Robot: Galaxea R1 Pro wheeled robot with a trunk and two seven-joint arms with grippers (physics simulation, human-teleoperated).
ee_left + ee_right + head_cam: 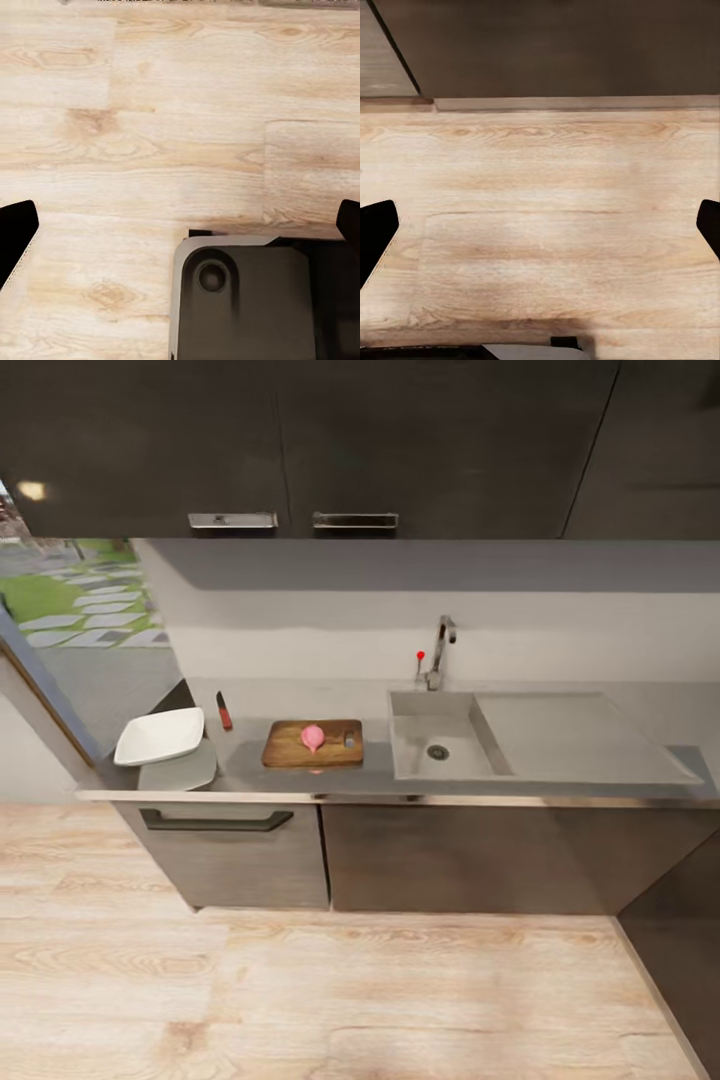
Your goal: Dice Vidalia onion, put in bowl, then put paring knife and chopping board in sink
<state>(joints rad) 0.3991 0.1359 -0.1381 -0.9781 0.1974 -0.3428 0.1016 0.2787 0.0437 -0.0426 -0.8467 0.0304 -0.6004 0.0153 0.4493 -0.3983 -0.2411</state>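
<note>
We log the countertop (560, 785) spanning mid-frame, the sink (440, 745) right of centre, basin bare of onion. Chopping board (312, 744) lies left of the sink, long axis left-right; the Vidalia onion (313, 736) sits on it, apparently whole. Bowl (160, 736) at far left. Paring knife (224, 711) lies between bowl and board, long axis running front to back. Left gripper (180, 225) and right gripper (540, 225) both spread open, holding nothing, over floor. We judge the knife nearer the left arm.
</note>
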